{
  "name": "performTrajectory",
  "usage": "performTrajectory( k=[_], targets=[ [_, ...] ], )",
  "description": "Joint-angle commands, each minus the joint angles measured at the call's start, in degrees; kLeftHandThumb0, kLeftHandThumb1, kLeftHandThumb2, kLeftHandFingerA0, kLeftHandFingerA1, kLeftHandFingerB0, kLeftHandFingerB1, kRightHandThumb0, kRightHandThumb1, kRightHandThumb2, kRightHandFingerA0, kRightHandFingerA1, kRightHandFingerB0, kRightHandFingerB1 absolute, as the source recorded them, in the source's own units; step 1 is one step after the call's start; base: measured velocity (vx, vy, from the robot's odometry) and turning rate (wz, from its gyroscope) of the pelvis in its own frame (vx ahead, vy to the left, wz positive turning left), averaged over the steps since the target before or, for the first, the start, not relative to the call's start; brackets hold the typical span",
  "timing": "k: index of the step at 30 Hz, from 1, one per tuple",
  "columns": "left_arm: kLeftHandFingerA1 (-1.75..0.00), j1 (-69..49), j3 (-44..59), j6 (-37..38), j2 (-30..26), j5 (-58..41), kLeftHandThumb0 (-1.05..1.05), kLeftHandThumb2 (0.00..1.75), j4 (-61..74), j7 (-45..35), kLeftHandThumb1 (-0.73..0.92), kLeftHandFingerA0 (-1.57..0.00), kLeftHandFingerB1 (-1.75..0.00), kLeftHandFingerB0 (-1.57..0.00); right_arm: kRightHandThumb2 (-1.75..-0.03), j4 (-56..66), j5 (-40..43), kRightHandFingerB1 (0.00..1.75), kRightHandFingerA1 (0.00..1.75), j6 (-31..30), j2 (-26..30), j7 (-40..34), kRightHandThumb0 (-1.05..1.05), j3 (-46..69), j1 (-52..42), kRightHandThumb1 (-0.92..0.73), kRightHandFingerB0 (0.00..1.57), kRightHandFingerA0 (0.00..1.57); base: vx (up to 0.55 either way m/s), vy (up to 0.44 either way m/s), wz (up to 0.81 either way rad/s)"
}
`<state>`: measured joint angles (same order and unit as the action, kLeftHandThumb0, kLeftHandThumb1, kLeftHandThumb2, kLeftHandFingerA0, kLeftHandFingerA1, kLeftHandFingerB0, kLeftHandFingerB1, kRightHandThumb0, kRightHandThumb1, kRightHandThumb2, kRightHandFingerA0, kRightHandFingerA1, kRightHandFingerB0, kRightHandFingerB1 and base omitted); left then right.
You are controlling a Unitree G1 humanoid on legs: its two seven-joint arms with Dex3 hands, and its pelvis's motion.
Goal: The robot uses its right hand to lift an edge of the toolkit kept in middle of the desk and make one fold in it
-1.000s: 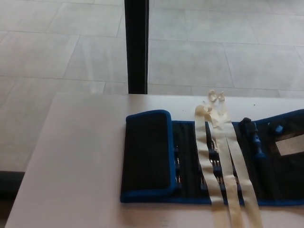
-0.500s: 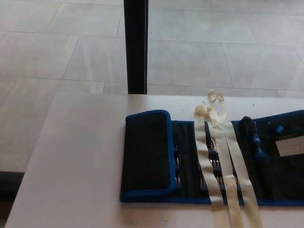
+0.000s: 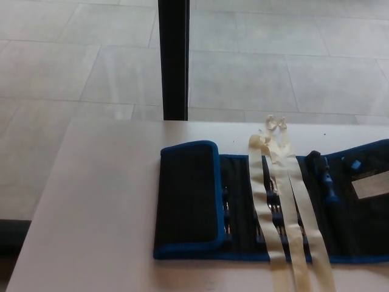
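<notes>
- No robot hand, left or right, shows anywhere right now, so whether either is wide or narrow I cannot tell.
- The toolkit (image 3: pixel 243 207) lies flat on the pale counter (image 3: pixel 97 207), running off toward the right edge, its left flap (image 3: pixel 188 194) lying folded over.
- Soft cloth roll, I'd say: floppy, light fabric weighted by tools in its pockets.
- Cream straps (image 3: pixel 285 213) trail loose across it and could snag.
- Best hold looks like the blue-trimmed edge, pinched and lifted over.
</notes>
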<state>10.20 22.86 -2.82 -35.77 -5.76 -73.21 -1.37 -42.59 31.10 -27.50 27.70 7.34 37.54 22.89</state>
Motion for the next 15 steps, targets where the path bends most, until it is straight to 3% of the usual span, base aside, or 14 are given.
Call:
performTrajectory(
  k=[1, 6, 7, 8, 10, 14, 15],
  targets=[
    [-0.72, -0.66, -0.09, -0.04, -0.44, -0.40, -0.74, 0.66, 0.05, -0.23, 0.89, -0.54, -0.57, -0.47, -0.95, -1.97, 0.54, 0.51, 0.62, 0.56, 1.11, -0.63, -0.57, 1.43, 0.73, -0.66, 0.31, 0.51, 0.00, 0.000, 0.00],
    [-0.69, -0.02, -0.19, -0.37, -0.67, -0.37, -0.74, 0.66, 0.02, -0.13, 0.89, -0.52, -0.54, -0.44, -0.93, -2.74, -0.04, 0.52, 0.62, 0.21, 0.60, -0.04, -0.57, 0.53, 0.86, -0.63, 0.33, 0.49, 0.00, 0.000, 0.00],
    [-0.69, 0.04, -0.11, -0.28, -0.72, -0.46, -0.73, 0.65, -0.01, -0.36, 0.89, -0.52, -0.52, -0.42, -0.66, -2.56, -0.62, 0.41, 0.51, 0.13, 0.21, -0.05, -0.55, -0.33, 0.78, -0.72, 0.37, 0.52, 0.00, 0.000, 0.00],
    [-0.68, 0.14, -0.15, -0.38, -0.91, -0.40, -0.74, 0.65, -0.07, -0.42, 0.88, -0.53, -0.52, -0.43, -0.63, -3.19, -1.64, 0.40, 0.50, 0.27, 0.00, -0.08, -0.52, -1.57, 0.94, -0.77, 0.41, 0.54, 0.00, 0.000, 0.00],
    [-0.68, 0.43, -0.05, -0.52, -1.04, -0.53, -0.72, 0.66, -0.06, -0.64, 0.89, -0.50, -0.54, -0.43, -0.64, -3.72, -2.31, 0.41, 0.51, 0.55, -0.07, -0.54, -0.52, -2.60, 0.93, -0.71, 0.39, 0.54, 0.00, 0.000, 0.00],
    [-0.67, 0.37, 0.10, -0.08, -1.00, -0.57, -0.72, 0.66, -0.09, -0.82, 0.89, -0.52, -0.53, -0.42, -0.62, -5.11, -3.44, 0.41, 0.52, 0.91, 0.05, -0.29, -0.50, -4.56, 0.99, -0.76, 0.41, 0.57, 0.00, 0.000, 0.00],
    [-0.67, 0.33, 0.05, -0.08, -1.00, -0.51, -0.73, 0.66, -0.06, -0.82, 0.89, -0.52, -0.53, -0.42, -0.92, -5.44, -3.35, 0.53, 0.62, 0.94, -0.01, -0.38, -0.53, -4.66, 1.03, -0.61, 0.35, 0.51, 0.00, 0.000, 0.00]
  ],
)
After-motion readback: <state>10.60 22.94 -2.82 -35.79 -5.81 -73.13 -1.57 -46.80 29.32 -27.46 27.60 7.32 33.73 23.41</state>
